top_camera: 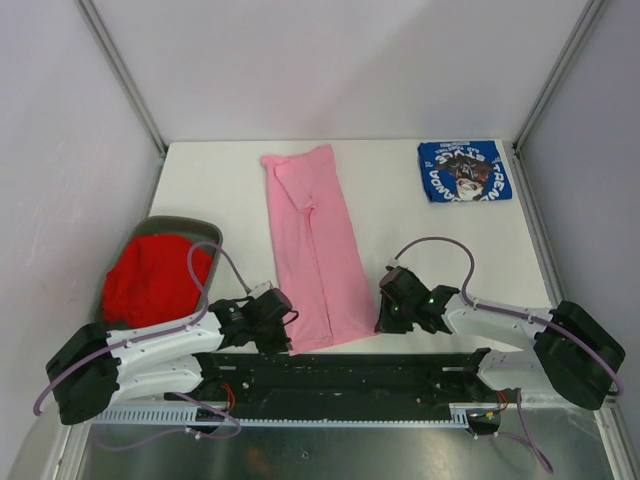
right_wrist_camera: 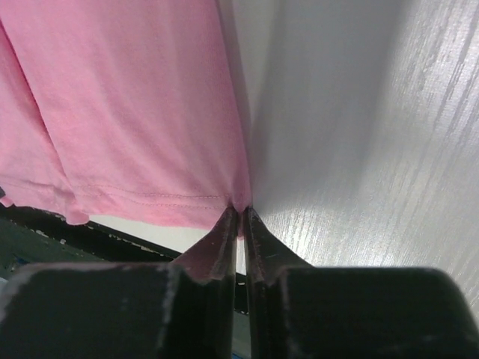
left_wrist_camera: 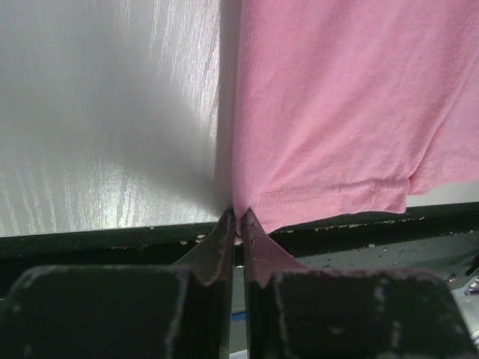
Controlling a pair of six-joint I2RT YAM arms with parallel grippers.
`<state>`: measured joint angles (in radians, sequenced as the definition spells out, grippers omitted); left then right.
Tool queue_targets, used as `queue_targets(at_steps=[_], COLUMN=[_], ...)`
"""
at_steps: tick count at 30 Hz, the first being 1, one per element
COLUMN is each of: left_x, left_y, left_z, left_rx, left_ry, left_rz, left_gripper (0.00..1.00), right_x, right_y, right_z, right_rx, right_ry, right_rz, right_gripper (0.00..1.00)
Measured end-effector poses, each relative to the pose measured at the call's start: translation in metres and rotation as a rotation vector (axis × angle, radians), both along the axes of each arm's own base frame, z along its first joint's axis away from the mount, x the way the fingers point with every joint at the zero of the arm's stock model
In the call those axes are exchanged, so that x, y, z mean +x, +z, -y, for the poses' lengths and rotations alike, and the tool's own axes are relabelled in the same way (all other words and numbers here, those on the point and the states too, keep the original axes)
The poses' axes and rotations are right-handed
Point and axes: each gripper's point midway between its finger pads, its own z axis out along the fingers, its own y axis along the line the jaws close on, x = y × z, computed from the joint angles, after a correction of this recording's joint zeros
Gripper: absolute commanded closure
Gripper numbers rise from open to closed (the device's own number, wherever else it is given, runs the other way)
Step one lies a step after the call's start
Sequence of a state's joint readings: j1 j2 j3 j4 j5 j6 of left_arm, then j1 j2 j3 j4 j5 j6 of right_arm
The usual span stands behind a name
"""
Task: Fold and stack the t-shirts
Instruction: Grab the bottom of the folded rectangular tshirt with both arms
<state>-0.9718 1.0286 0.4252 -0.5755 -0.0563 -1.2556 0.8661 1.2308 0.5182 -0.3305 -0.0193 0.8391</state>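
we see the pink t-shirt (top_camera: 318, 250) lying down the middle of the white worktop (top_camera: 220, 190), folded lengthways into a long narrow strip that runs from the far side toward the arms. its hem end reaches the worktop's near edge, and in the wrist views the stitched hem hangs just over that edge above the dark frame (top_camera: 340, 375). the left jaws are pressed together on the hem's left corner, with a sliver of pink cloth caught between their tips. the right jaws are pinching the hem's right corner, tips nearly touching with the cloth between them. the left arm (top_camera: 150, 350) and the right arm (top_camera: 500, 322) lie low, one at each side of the strip. the blue t-shirt (top_camera: 464, 171) is folded into a small rectangle, print up, at the far right corner of the worktop, well apart from the pink one. the red t-shirt (top_camera: 152, 278) is bunched inside the grey bin (top_camera: 175, 222) at the worktop's left edge, just beside the left arm.
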Motion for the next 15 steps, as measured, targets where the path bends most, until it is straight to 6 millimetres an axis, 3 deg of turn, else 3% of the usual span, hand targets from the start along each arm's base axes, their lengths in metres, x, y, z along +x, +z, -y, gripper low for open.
queue_targets(at_steps=[8,15], left_x=[-0.003,-0.008], left_y=[0.005,0.016], left_z=[0.0,-0.002], left_rx=[-0.017,-0.075], left_ry=[-0.013,-0.022], left_rz=[0.0,0.018], left_gripper=[0.98,1.0], right_x=[-0.014,-0.033], right_y=[0.002,0.023], right_z=[-0.004,-0.007], right_rx=[-0.007,0.013], right_ry=[0.036,0.082], right_rz=[-0.001,0.023], right_gripper=[1.0,1.0])
